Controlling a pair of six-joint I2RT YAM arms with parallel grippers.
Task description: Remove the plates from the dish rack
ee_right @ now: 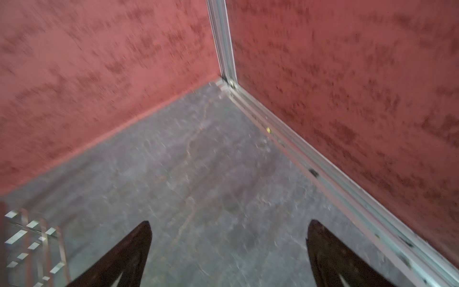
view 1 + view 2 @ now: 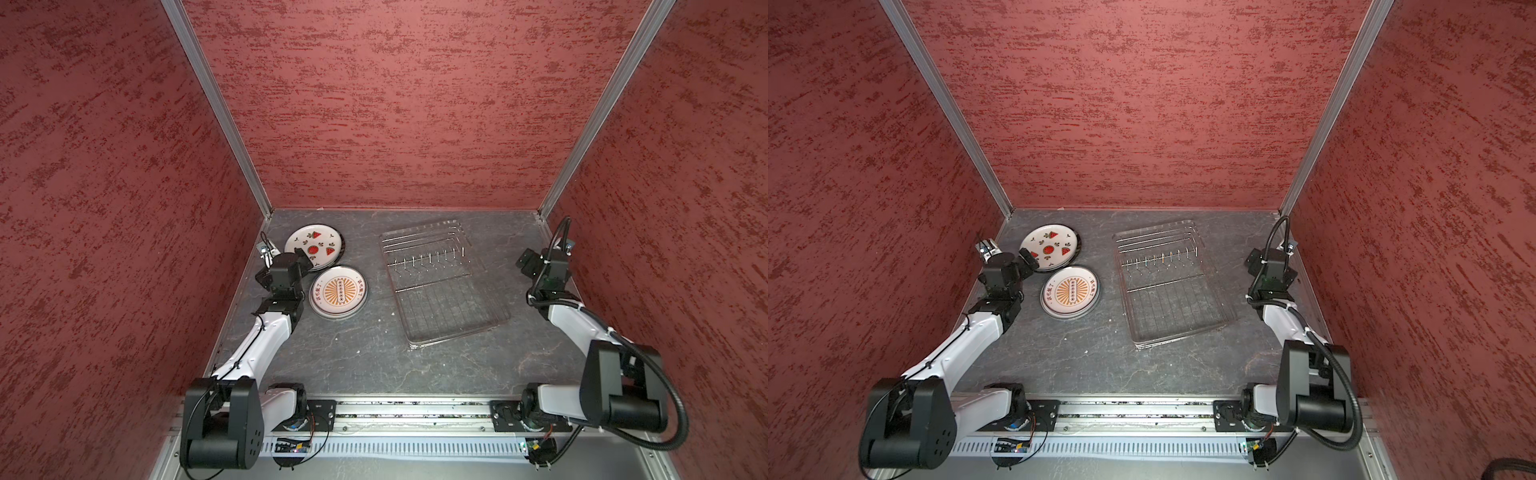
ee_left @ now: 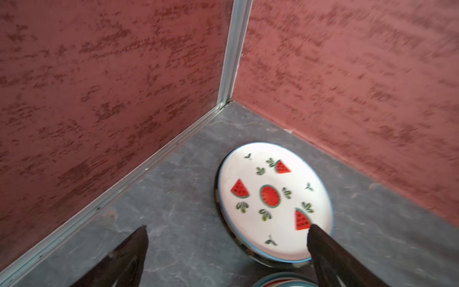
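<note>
The dish rack [image 2: 436,286] [image 2: 1169,286] is a rectangular tray of thin silver wire, a fine grid with one row of short upright prongs across it. It lies flat and slightly skewed, just right of the table's middle. The plates lie left of it and apart from it, in two low stacks of round glossy dishes. The far stack is topped by the watermelon plate [image 2: 314,245] [image 2: 1050,247], white with red slices, green sprigs and a thin blue rim. The near stack is topped by the sunburst plate [image 2: 338,291] [image 2: 1070,292], white with an orange rayed disc and red characters. The two stacks nearly touch.

In both top views we see the left gripper [image 2: 302,258] largely hidden behind its own black wrist. The left wrist view shows it plainly [image 3: 227,227] — dark tapered fingers spread wide, holding nothing, one tip over the near rim of the watermelon plate [image 3: 273,198]. That tip does not touch it. This view also shows a darker plate edge under the white one.

The right wrist view is blurred. It shows the right gripper [image 1: 228,223] just as wide and empty above bare table at the far right, with a corner of rack wire [image 1: 29,243] beside it.

The table [image 2: 374,357] is matt dark grey, veined like slate. Rough red plaster walls [image 2: 395,104] close three sides, joined by aluminium posts [image 2: 216,108] — a metal rail [image 2: 415,409] runs along the near edge.
</note>
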